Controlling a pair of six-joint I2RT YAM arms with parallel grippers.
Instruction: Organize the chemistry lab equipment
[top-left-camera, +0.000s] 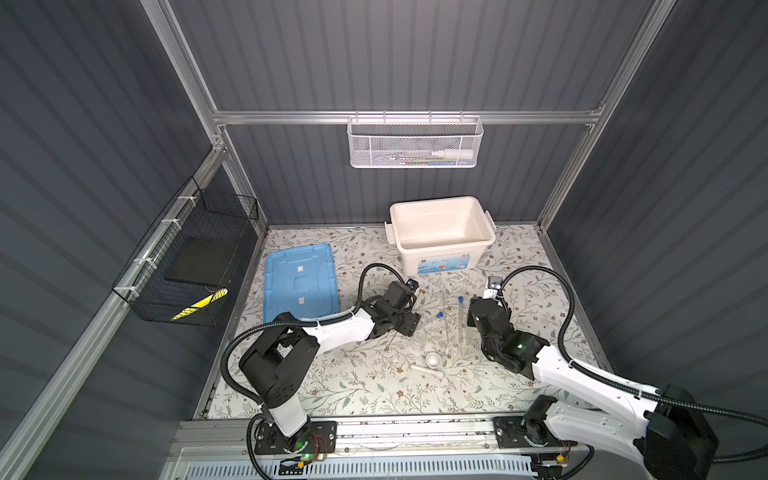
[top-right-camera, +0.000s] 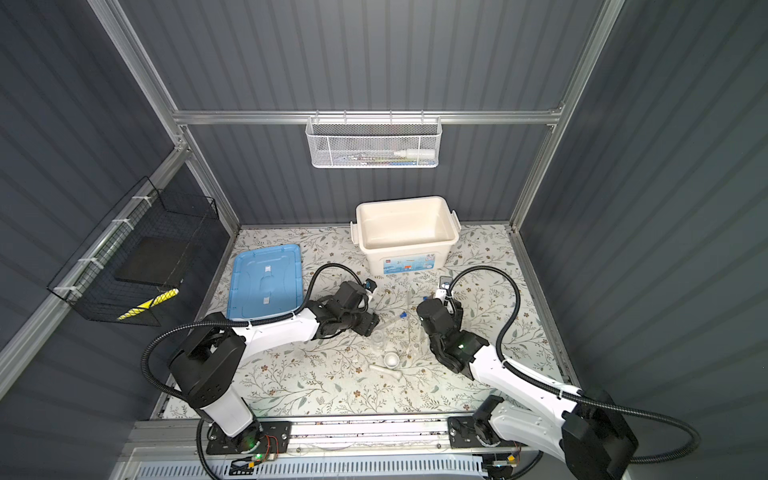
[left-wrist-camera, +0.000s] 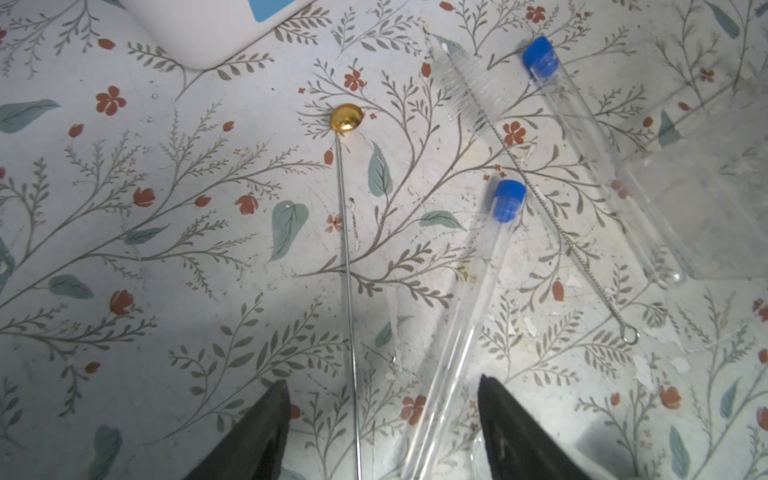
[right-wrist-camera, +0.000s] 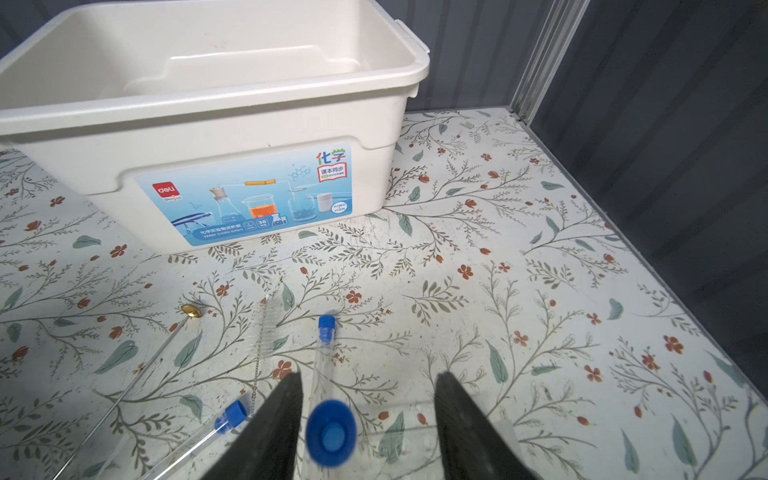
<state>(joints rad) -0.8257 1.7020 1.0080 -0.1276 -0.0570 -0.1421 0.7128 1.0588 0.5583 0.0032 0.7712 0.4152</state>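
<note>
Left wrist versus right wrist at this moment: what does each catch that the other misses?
Left wrist only: the brush's wire loop and the open left claw. Right wrist only: the tub from the side with its label, the open right claw, and a third blue cap seen end-on between its jaws. Both: the gold-headed rod, the brush bristles, two tubes lying flat, and at least a corner of the tub.

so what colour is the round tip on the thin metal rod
Shiny gold round tip, clearest in the left wrist view.
</note>
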